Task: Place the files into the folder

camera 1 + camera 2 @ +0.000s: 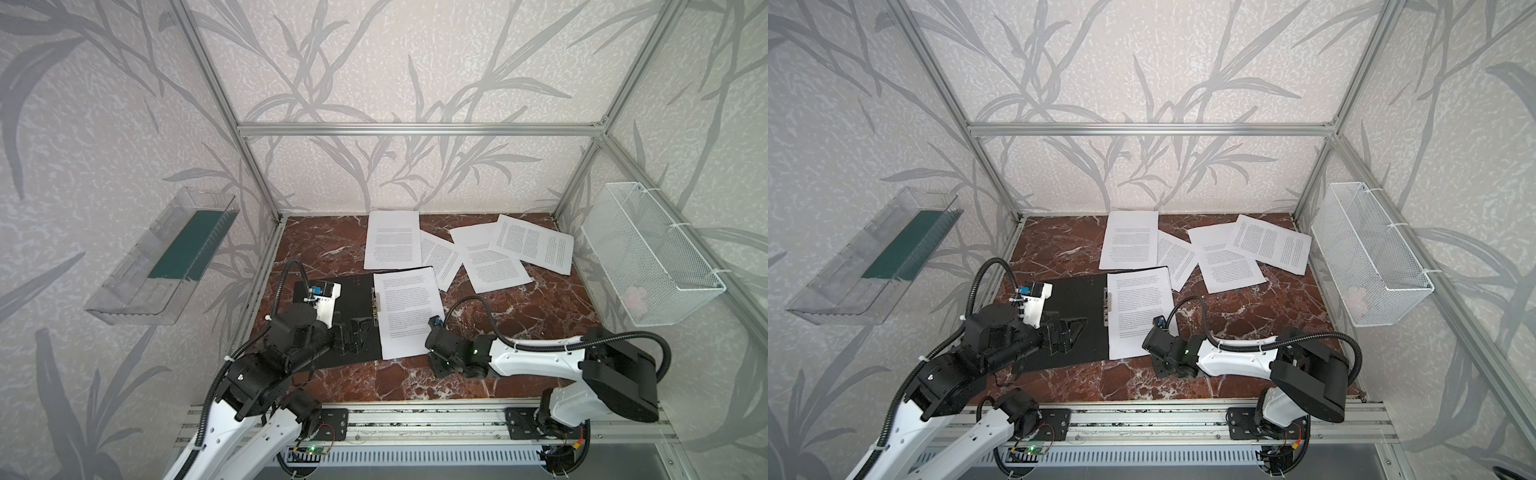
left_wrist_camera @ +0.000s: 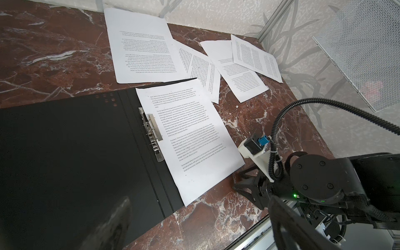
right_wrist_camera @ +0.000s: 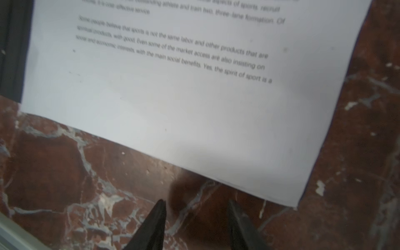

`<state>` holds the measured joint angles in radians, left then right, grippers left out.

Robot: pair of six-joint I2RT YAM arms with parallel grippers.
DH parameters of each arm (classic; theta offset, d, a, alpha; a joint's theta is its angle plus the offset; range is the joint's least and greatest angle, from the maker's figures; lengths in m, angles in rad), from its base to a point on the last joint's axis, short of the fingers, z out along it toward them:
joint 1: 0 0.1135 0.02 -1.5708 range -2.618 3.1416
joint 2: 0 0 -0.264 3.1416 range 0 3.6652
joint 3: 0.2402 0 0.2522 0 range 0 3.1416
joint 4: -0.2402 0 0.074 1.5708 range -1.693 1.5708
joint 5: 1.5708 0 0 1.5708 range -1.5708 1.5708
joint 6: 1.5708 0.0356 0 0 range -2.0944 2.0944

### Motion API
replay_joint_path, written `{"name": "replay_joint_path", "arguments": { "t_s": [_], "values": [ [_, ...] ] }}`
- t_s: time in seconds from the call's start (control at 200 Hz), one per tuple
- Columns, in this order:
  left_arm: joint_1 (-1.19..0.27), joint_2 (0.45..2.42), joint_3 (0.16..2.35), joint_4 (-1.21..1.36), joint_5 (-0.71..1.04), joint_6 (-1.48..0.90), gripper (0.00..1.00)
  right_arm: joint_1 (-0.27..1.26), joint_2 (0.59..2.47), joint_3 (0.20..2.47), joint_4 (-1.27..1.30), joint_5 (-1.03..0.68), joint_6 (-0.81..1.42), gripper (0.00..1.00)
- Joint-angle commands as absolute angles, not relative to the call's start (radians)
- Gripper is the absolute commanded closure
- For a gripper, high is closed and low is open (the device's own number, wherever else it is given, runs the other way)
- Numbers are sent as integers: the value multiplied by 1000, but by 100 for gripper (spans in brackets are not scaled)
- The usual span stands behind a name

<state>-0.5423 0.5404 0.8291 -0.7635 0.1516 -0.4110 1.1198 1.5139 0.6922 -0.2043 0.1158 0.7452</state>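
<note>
Right gripper (image 3: 195, 203) hangs low over the marble table (image 1: 540, 316), just off the near right corner of the folder (image 1: 353, 297). Its jaws are parted with nothing between them. Its fingertips (image 3: 159, 210) point toward the near edge of one printed sheet (image 3: 173, 97) and do not touch it.

The folder lies open and flat, black inside up, with its metal clip bar (image 2: 151, 132) along the spine. The printed sheet (image 1: 409, 316) lies text up on the folder's right half, its left edge at the clip bar. Whether the bar pins it I cannot tell. The sheet's near edge and right corner overhang the folder onto the table.

Left gripper (image 1: 353, 336) hovers over the folder's left half, jaws spread wide and empty.

Four other files (image 1: 486, 259) lie loose on the table beyond the folder's far edge. The straight sheet (image 1: 392, 239) sits just behind the folder. The remaining three fan out, partly overlapping, toward the folder's far right, ending with the rightmost sheet (image 1: 532, 245), well apart from the folder.
</note>
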Motion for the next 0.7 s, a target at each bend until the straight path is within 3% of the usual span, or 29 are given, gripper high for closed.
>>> {"name": "replay_joint_path", "arguments": {
  "t_s": [0.0,0.695],
  "values": [
    [-538,546,820,-761,155,-400,1,1137,1579,711,-188,107,770,53],
    [-536,538,821,-758,159,-400,1,1153,1573,768,-204,105,761,52]
  ]
}}
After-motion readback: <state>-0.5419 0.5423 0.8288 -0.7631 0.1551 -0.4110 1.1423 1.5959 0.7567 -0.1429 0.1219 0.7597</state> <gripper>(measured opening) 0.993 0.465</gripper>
